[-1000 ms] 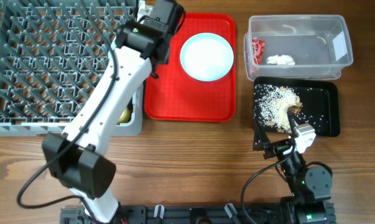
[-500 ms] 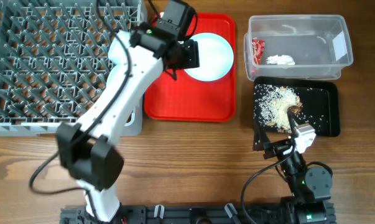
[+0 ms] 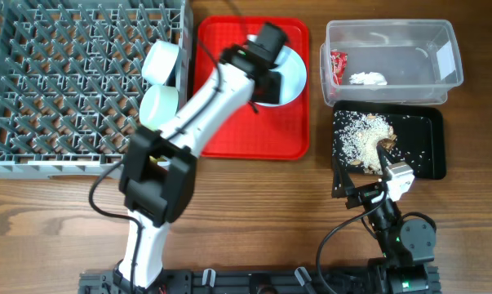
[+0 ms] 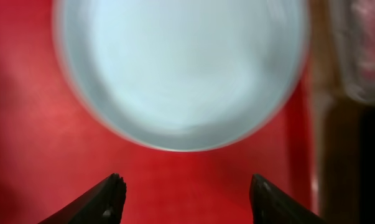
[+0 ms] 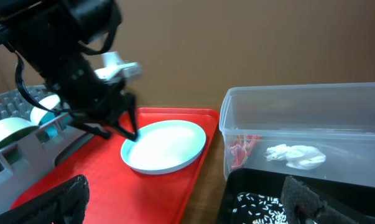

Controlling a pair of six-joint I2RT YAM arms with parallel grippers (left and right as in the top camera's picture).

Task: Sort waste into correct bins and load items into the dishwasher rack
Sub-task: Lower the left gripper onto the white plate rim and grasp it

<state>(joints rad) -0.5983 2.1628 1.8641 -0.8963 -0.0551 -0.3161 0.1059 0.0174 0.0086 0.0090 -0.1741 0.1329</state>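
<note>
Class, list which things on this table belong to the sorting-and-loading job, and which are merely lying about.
Job: plate, blue bowl, green bowl, rack, tub, black tray, red tray, wrapper, tissue, rice.
Lying about: nothing.

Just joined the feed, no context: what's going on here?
The left gripper hovers open over the red tray, just short of the pale blue plate, not holding it. A pale blue bowl and a mint green bowl stand in the grey rack. The red wrapper and tissue lie in the clear tub; rice is on the black tray. The right gripper sits open by that tray, empty.
</note>
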